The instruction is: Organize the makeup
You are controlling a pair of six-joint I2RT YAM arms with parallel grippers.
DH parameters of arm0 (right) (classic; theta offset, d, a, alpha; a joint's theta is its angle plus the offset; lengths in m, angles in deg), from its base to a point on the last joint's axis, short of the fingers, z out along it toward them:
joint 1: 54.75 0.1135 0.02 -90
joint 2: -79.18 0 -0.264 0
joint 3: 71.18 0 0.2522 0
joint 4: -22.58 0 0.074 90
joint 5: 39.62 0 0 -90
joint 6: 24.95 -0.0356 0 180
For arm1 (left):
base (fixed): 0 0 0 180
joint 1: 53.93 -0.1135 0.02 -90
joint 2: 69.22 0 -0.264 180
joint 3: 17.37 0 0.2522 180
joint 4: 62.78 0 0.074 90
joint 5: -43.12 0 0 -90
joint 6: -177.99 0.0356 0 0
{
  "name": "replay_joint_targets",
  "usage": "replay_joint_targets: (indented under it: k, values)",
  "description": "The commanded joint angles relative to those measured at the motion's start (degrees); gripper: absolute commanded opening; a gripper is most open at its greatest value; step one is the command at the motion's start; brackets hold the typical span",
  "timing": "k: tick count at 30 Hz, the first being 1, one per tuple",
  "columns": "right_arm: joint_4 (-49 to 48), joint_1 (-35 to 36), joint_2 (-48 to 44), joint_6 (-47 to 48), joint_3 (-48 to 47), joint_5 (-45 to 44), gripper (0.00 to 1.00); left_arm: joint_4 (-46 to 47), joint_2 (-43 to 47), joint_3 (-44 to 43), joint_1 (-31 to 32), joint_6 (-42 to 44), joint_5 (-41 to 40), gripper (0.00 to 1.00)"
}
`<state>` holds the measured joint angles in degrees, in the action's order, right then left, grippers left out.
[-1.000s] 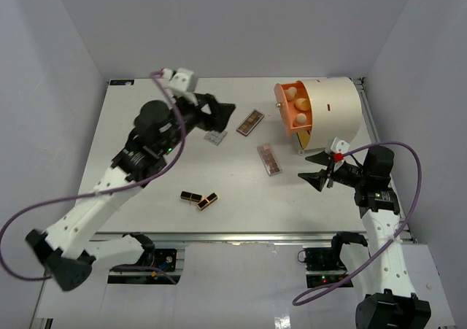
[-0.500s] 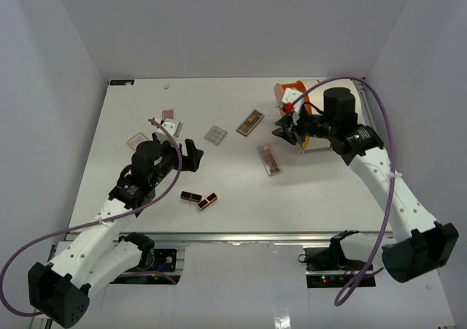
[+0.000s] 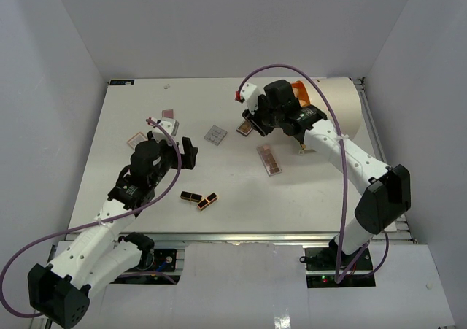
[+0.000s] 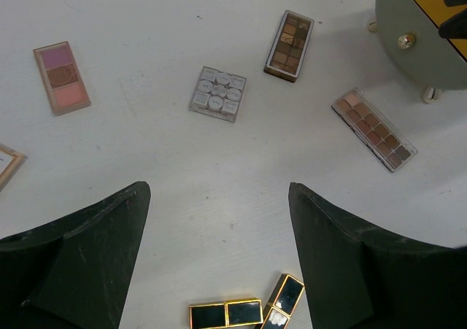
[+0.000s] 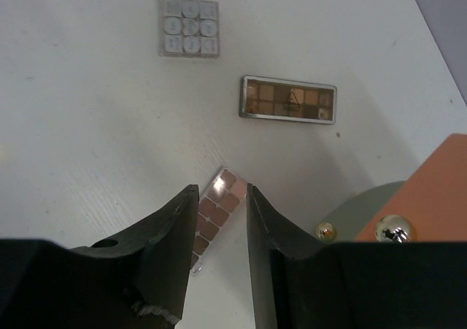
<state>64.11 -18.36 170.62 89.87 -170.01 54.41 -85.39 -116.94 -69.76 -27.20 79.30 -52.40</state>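
Note:
The makeup lies scattered on the white table. A grey square palette (image 3: 214, 134) (image 4: 217, 94) (image 5: 189, 36) sits mid-table, with a brown eyeshadow palette (image 4: 290, 36) (image 5: 288, 99) to its right. A long pink palette (image 3: 269, 160) (image 4: 374, 129) (image 5: 219, 205) lies nearer. Two black-and-gold lipsticks (image 3: 199, 198) (image 4: 226, 314) lie near the front. My left gripper (image 3: 190, 154) (image 4: 219, 198) hangs wide open and empty above the table, just behind the lipsticks. My right gripper (image 3: 252, 122) (image 5: 221, 192) hovers over the brown palette, jaws narrowly apart with nothing between them.
A large cream cylinder (image 3: 343, 114) with an orange front (image 5: 438, 190) stands at the back right, close behind the right arm. A pink blush palette (image 3: 168, 114) (image 4: 62, 77) and a framed compact (image 3: 138, 137) lie at the left.
The right arm has swung from the table's right side past the cylinder's front to above the brown palette, its jaws narrowing. The left arm drew back from the far side, then held still.

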Motion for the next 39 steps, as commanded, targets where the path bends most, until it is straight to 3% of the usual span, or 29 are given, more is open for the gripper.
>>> replay_joint_targets:
  k: [1,9,16,31,39]
  values:
    - [-1.08,0.61,0.34,-3.03,-1.15,-11.59,0.39,0.15,0.78,-1.43,-0.73,0.78,-1.06,0.87]
    - [-3.73,0.61,0.65,-3.73,0.59,-24.88,0.39,0.23,0.88,-1.45,-0.90,0.61,-0.90,0.87]
    - [-6.47,0.61,2.15,-4.43,2.27,-35.14,0.45,0.15,1.32,-1.45,-0.90,0.52,-1.07,0.88]
    - [-12.32,0.46,-0.23,-3.10,7.28,-45.36,0.71,0.30,1.44,-1.45,-0.98,0.52,-0.93,0.88]
    - [-13.18,-1.51,-1.14,-3.00,8.61,-45.10,0.75,0.33,1.23,-1.33,-0.98,0.49,-0.84,0.88]
